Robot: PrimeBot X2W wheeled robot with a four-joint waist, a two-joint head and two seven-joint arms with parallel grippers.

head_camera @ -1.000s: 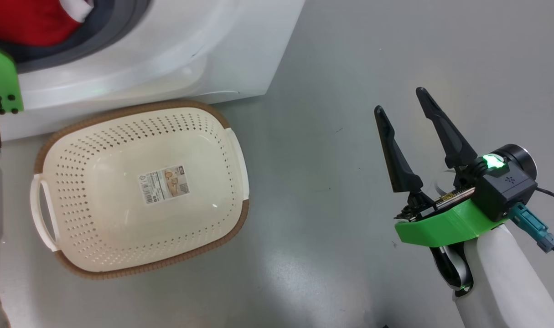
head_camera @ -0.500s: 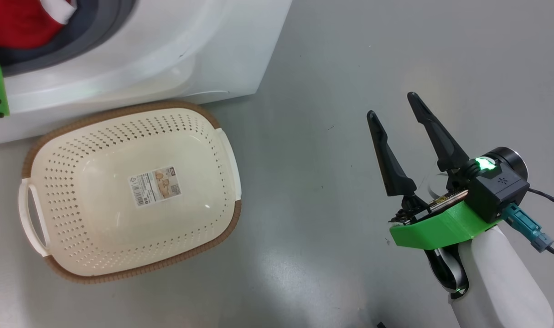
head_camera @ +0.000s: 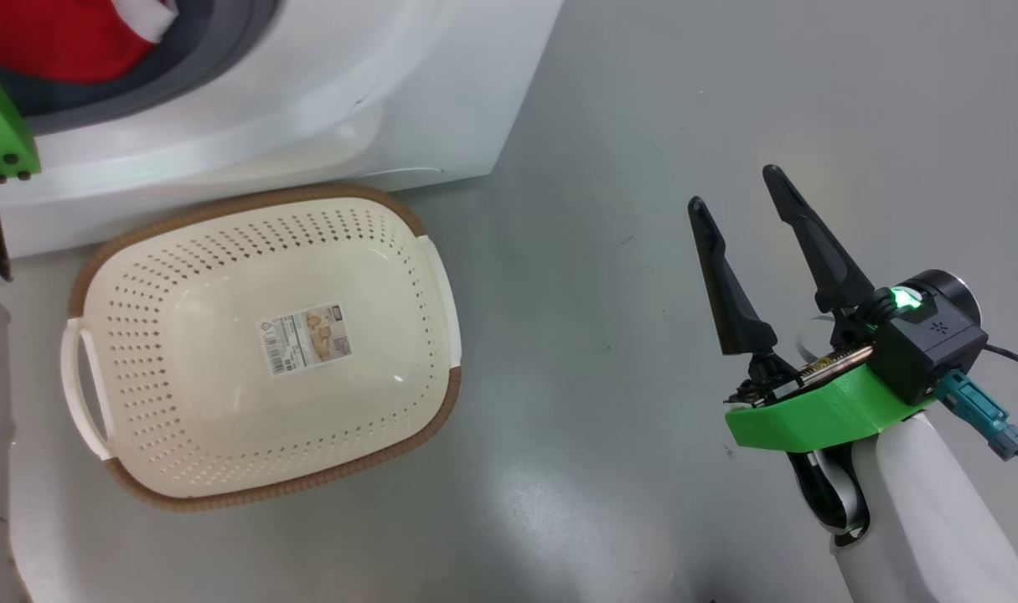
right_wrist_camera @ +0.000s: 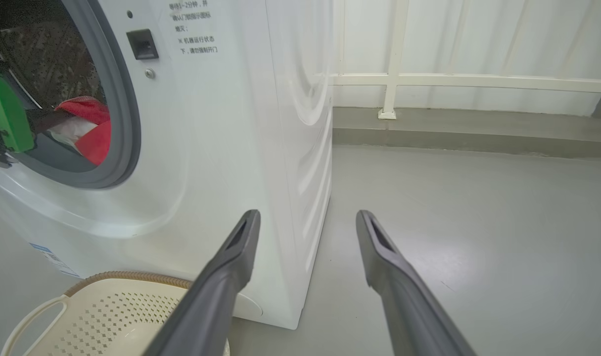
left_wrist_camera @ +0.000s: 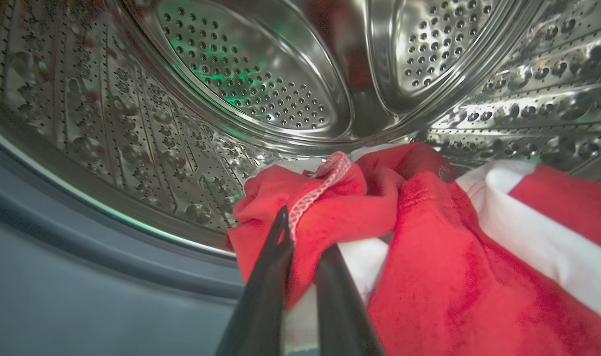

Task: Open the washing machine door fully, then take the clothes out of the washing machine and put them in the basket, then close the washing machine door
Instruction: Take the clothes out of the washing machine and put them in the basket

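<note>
Left claw (left_wrist_camera: 305, 231) is clenched on the clothes (left_wrist_camera: 419, 237), with a red fold with a white stitched edge pinched between its fingers inside the steel drum (left_wrist_camera: 260, 79). The clothes sit at 4 o'clock in the left wrist view and the grey rubber seal (left_wrist_camera: 82, 257) at 8 o'clock. In the head view the washing machine (head_camera: 307, 100) is at 11 o'clock, with red fabric in its opening. The basket (head_camera: 249, 199) is at 9 o'clock on the grey floor (head_camera: 643, 126), just beside the machine's front, with its label sticker (head_camera: 307, 338) inside. Right claw (head_camera: 735, 186) is at 4 o'clock, released with fingers spread, gripping nothing and well apart from the basket.
</note>
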